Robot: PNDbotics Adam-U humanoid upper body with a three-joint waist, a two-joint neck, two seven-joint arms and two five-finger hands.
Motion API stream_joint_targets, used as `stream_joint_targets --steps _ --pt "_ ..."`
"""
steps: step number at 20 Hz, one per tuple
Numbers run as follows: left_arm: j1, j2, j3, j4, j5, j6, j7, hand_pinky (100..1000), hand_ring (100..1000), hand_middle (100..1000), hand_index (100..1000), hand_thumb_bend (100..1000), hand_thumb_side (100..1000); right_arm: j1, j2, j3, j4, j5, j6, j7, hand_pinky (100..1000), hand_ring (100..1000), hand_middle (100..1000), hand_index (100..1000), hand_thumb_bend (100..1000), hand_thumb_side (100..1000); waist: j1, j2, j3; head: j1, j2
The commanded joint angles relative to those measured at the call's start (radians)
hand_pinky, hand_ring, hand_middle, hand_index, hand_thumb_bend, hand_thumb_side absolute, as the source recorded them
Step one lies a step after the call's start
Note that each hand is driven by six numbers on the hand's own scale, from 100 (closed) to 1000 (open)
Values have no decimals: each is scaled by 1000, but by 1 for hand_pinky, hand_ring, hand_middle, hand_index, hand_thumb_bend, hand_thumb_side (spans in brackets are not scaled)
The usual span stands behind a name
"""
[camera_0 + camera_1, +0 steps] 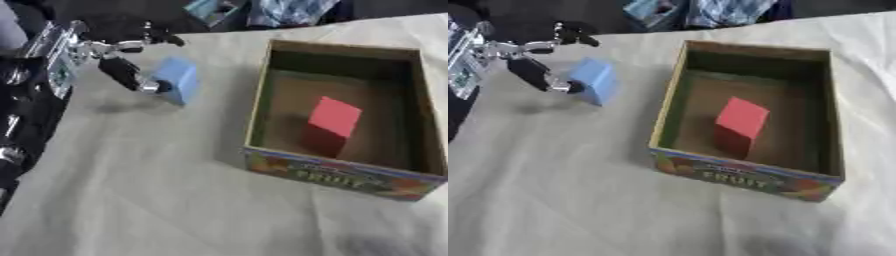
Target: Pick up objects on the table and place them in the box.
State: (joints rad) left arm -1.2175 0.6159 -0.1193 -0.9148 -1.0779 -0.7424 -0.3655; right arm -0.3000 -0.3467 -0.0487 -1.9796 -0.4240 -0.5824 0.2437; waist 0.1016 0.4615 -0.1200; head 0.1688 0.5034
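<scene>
A light blue block (179, 80) rests on the cloth at the upper left. My left hand (122, 70) comes in from the left edge, its dark fingers curled against the block's left side and pinching it. To the right stands an open cardboard box (337, 176) with "FRUIT" printed on its front wall. A red block (332, 122) lies tilted on the box's floor. The blue block is outside the box, left of its left wall. My right hand shows in neither view.
A pale cloth (157, 200) covers the table. Beyond its far edge lie bluish packets (654, 10) against a dark background. My left arm (26, 105) fills the left edge of the left eye view.
</scene>
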Motion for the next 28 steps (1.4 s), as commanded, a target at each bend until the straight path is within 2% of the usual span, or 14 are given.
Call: stream_joint_targets --steps 1,5,9,18,28 --pt "-14 38 7 -14 -13 -165 -185 796 916 1000 995 614 811 -11 -8 -2 -20 8 2 9 869 744 540 893 467 897 -2 -14 -2 5 -18" --pt "-15 40 13 -19 -35 -165 -187 804 915 1000 1000 692 894 -16 0 0 -20 21 10 18 870 744 538 896 472 887 1 1 -4 8 -23" --pt "-17 40 15 -23 -50 -165 -165 801 912 1000 1000 700 895 -21 4 2 -20 29 11 23 870 744 536 896 471 887 3 13 -9 17 -35" --pt "-32 44 45 -2 -135 -165 -63 789 904 1000 1000 642 876 -28 14 8 -20 46 13 39 871 744 534 899 468 883 4 36 -19 29 -63" --pt "-43 47 62 22 -183 -165 23 770 888 1000 998 568 875 -31 21 14 -20 55 17 50 872 745 533 902 464 886 2 44 -22 37 -80"
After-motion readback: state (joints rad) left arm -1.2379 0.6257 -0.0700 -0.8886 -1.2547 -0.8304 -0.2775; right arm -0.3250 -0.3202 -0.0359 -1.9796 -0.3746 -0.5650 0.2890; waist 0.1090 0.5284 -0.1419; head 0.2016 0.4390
